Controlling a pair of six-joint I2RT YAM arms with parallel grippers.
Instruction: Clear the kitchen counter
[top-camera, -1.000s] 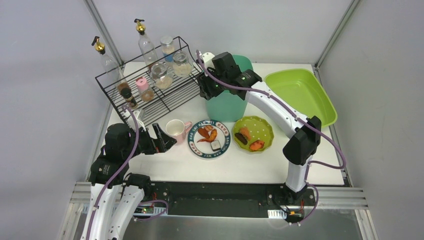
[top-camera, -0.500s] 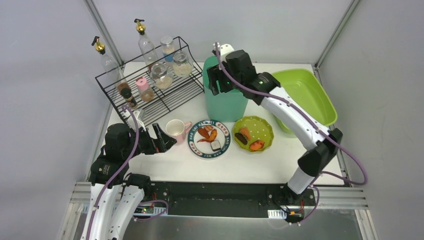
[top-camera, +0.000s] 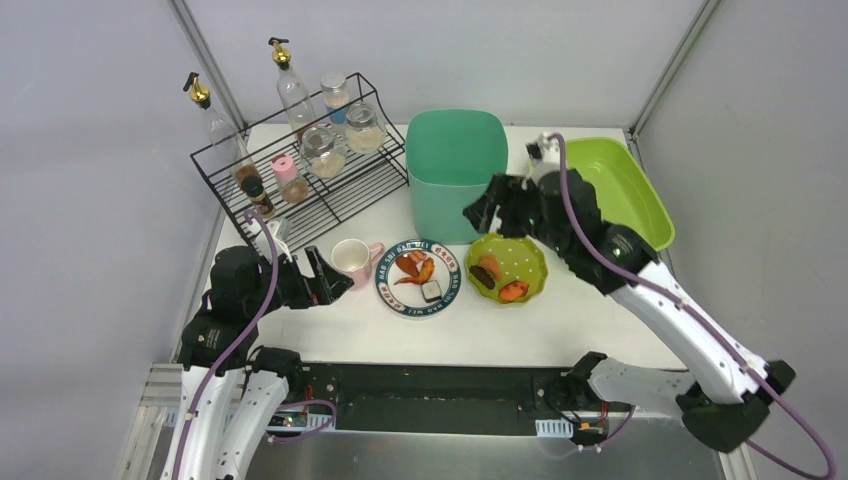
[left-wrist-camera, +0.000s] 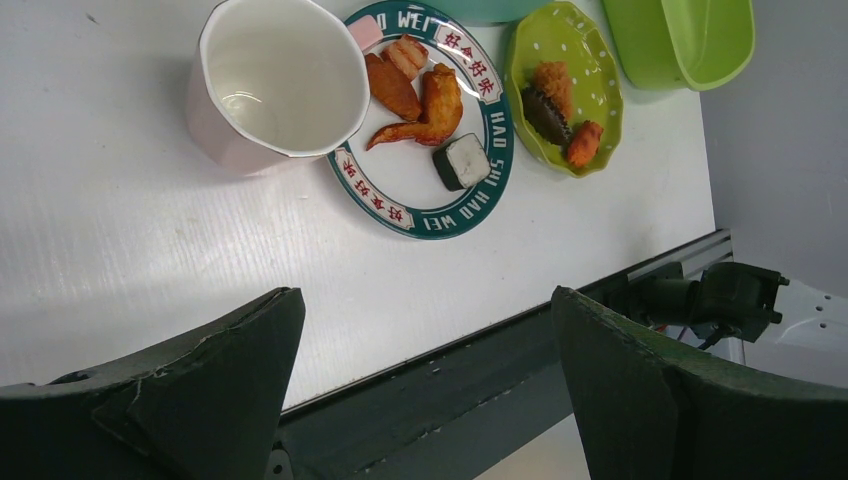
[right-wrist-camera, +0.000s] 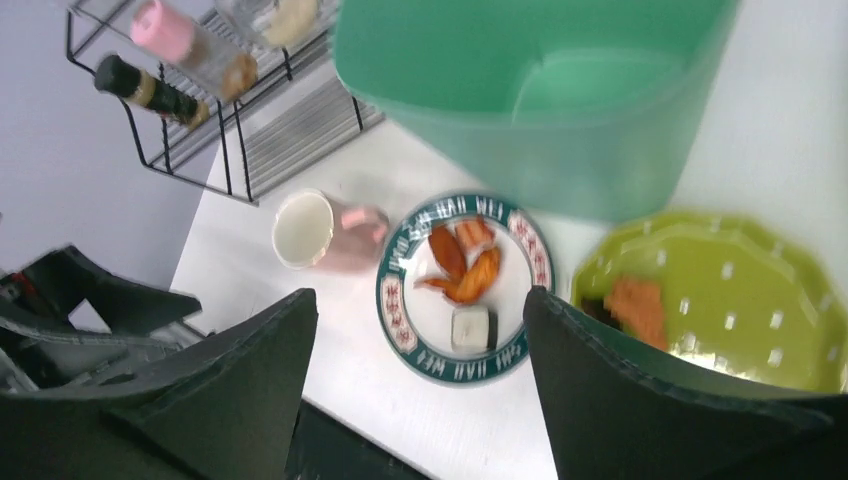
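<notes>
Plate (left-wrist-camera: 398, 178) on counter (left-wrist-camera: 150, 260), rim txt "HAO WEI".

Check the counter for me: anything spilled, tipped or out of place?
Nothing stands out. The pink mug and teal bin stand upright; food sits on the round plate and green dish; no spill shows on the white counter.

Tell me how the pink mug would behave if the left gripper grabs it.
The pink mug looks empty, so probably light. Its glossy wall may slip in a pinch. Standing upright and squat, it should slide rather than tip.
</notes>
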